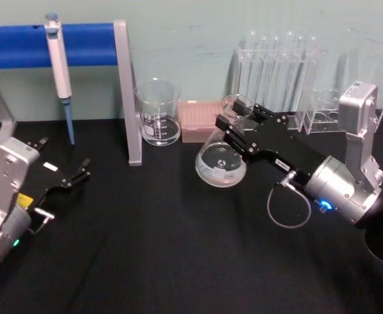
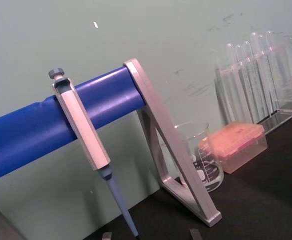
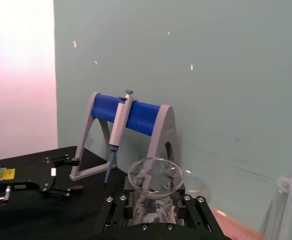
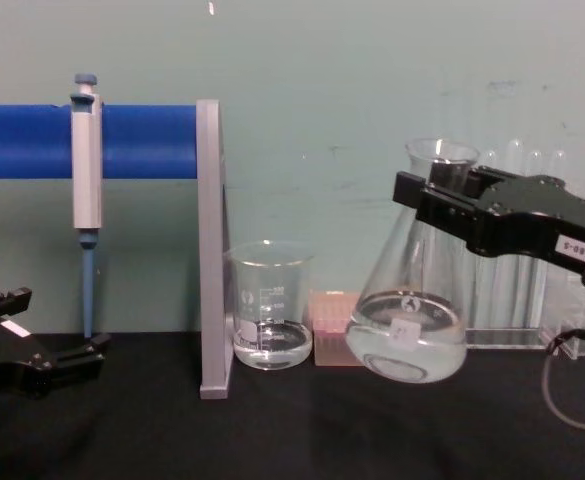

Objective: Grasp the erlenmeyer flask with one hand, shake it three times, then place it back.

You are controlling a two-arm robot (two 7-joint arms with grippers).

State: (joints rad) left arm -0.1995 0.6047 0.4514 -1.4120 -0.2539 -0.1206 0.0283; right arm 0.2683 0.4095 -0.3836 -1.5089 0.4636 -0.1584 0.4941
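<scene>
**Gripping a tilted flask by its neck**

The right claw (image 4: 442, 195) is clenched around the narrow neck of the erlenmeyer flask (image 4: 407, 325), just under its flared rim. The flask hangs below the claw at a tilt. Its wide base holds a little clear liquid and seems to be clear of the black tabletop (image 4: 302, 430). A glass beaker (image 4: 269, 320) stands to its left, with a pink box (image 4: 330, 335) between them, farther back. The left claw (image 1: 63, 160) sits low at the far left, released and holding nothing.
</scene>
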